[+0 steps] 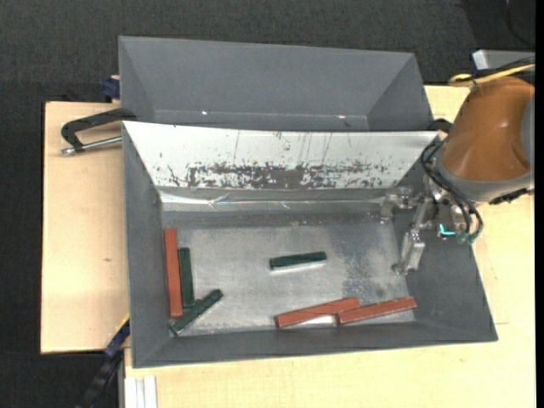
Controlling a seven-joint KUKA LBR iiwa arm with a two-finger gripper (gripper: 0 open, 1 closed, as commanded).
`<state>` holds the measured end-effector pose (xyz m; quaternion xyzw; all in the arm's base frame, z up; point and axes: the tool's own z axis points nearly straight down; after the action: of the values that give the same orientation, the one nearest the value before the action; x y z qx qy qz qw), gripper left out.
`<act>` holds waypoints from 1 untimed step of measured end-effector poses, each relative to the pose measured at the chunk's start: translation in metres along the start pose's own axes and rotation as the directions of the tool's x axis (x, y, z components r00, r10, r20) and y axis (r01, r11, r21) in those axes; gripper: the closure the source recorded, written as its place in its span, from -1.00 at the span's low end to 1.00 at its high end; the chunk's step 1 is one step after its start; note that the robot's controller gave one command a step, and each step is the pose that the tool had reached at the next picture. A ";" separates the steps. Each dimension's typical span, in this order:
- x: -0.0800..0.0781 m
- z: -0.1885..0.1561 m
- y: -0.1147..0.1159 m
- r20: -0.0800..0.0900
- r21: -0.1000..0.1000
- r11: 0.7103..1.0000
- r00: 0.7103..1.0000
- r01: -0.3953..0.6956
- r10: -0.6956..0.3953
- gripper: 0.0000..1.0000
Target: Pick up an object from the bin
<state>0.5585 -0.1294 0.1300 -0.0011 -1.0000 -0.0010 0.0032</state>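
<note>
Red bar (378,310) along front wall, jaws close behind it, apart

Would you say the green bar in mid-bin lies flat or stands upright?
Flat: the green bar shows its whole length along the bin floor, touching nothing else.

My bin (141,245) is grey with a white sloping back wall. Its back wall (255,153) has a band of dark speckles with thin scratchy lines above it, and the floor is scuffed to a paler silver in the middle. The sticks come in two colours. Rusty red-brown: the left red stick (172,270) and the two front red sticks (316,316) (378,310). Dark green: the left green stick (184,272), the angled green stick (197,308) and the middle green stick (297,262), which has a whitish edge. My wrist cover (493,138) is glossy orange-brown, my end effector (408,257) is silvery metal, and there's a bit of teal cable (448,231) by it.
</note>
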 end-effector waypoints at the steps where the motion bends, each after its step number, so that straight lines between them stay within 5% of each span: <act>1: -0.002 -0.005 0.000 0.008 0.002 1.000 1.000 0.002 -0.002 -1.00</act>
<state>0.5606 -0.1289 0.1348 0.0000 -1.0000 -0.0002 -0.0010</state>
